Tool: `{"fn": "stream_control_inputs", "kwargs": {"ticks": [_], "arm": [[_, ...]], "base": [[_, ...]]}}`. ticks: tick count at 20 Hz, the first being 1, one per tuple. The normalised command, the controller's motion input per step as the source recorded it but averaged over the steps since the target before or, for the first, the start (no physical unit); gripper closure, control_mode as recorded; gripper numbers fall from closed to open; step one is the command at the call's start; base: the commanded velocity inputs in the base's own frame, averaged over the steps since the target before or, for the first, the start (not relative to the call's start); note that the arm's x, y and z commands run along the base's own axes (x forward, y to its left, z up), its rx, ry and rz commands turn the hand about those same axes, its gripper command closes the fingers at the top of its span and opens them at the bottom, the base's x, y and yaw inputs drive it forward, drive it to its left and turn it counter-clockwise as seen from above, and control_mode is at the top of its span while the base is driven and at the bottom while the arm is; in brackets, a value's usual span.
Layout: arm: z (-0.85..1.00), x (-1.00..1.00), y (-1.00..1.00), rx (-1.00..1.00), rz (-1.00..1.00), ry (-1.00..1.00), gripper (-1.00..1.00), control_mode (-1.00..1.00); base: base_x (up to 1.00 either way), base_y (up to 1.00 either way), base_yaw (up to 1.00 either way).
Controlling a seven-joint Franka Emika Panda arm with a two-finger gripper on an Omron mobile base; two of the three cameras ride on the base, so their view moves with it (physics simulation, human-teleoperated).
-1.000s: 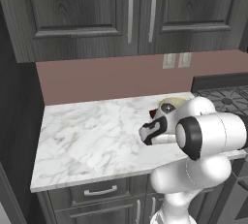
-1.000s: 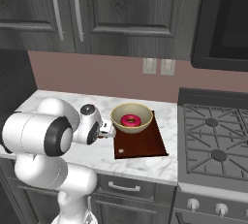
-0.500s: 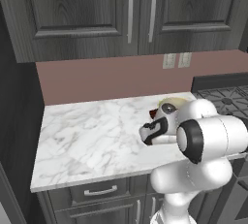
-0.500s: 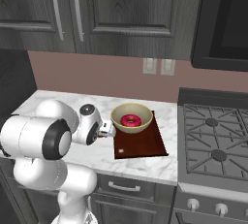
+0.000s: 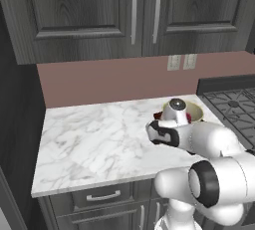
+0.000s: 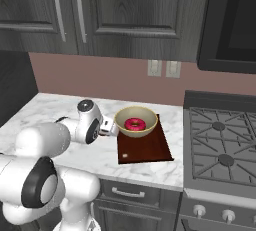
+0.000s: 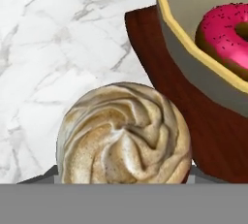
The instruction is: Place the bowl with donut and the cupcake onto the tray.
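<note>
Cream-topped cupcake (image 7: pixel 123 136) sits tight against the barely shifted gripper (image 6: pixel 107 127), whose hold I cannot tell, by the tray's (image 6: pixel 150 147) left edge; beyond, the bowl (image 6: pixel 136 133) with donut (image 6: pixel 134 124) already rests on its far end.

Pink donut (image 7: pixel 226 29), yellow-rimmed bowl (image 7: pixel 193 48)

Cupcake (image 7: pixel 124 133) hides claw tips; bowl (image 7: pixel 203 58) cut off
</note>
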Motion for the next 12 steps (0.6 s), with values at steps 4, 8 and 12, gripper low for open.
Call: {"fn": "stream_control_inputs", "kwargs": {"ticks": [4,8,12], "arm": [[0.36,-0.46,-0.16,0.0,-0.06,0.0,1.0,-1.0],[0.16,-0.49,-0.35,0.0,-0.06,0.0,1.0,-1.0],[0.0,-0.44,-0.47,0.0,-0.06,0.0,1.0,-1.0]], "base": [[0.0,0.0,0.0],[0.0,0.0,0.0],[0.0,0.0,0.0]]}}
